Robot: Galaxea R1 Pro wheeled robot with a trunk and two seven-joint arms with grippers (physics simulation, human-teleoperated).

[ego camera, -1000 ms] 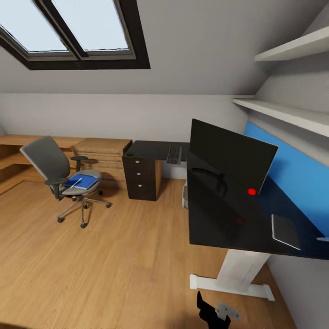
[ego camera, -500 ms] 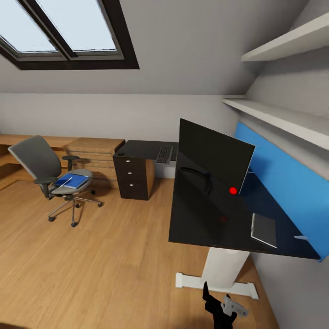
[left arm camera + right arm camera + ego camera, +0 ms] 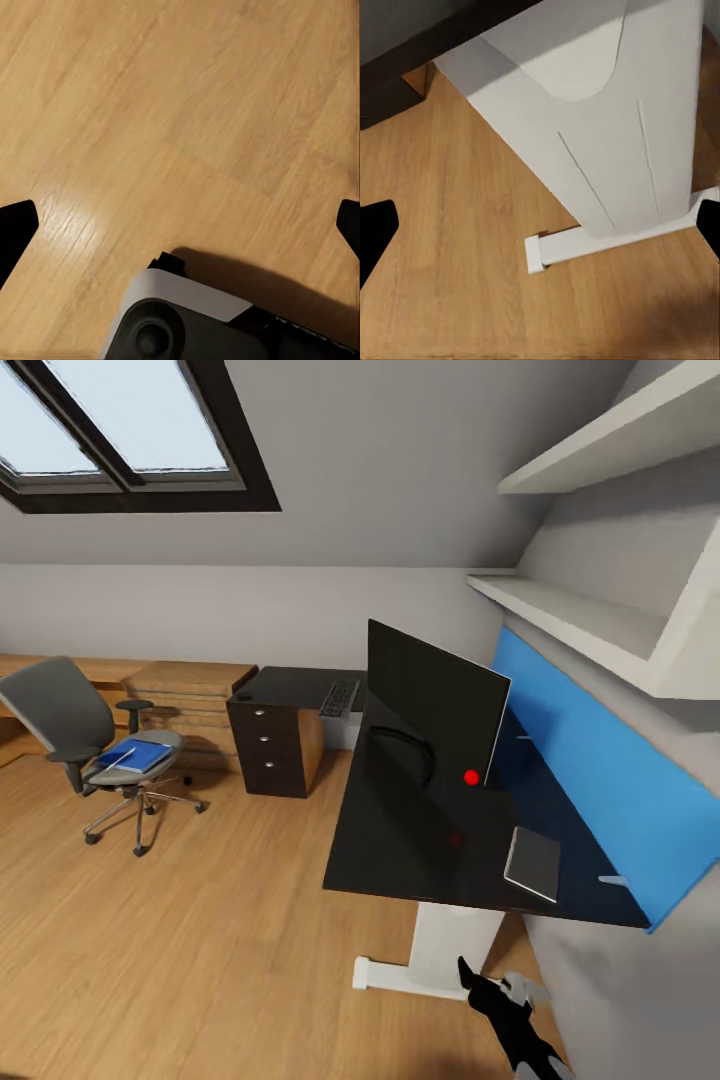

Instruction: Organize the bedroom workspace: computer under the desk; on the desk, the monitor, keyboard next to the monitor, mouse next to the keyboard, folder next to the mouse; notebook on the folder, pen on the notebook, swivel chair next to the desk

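Head view: monitor [image 3: 432,705] on black desk [image 3: 400,830]; blue folder [image 3: 135,756] on swivel chair [image 3: 95,745]; both wrist views show jaws apart.

Daylight enters through the skylight [image 3: 120,430] and lights the room unevenly and rather dimly. The glossy black worktop [image 3: 420,830] mirrors the monitor [image 3: 435,715]. Soft shadows lie under the swivel chair [image 3: 95,745]. Straight lines lean at the head view's edges. Renders are sharp, slightly grainy.
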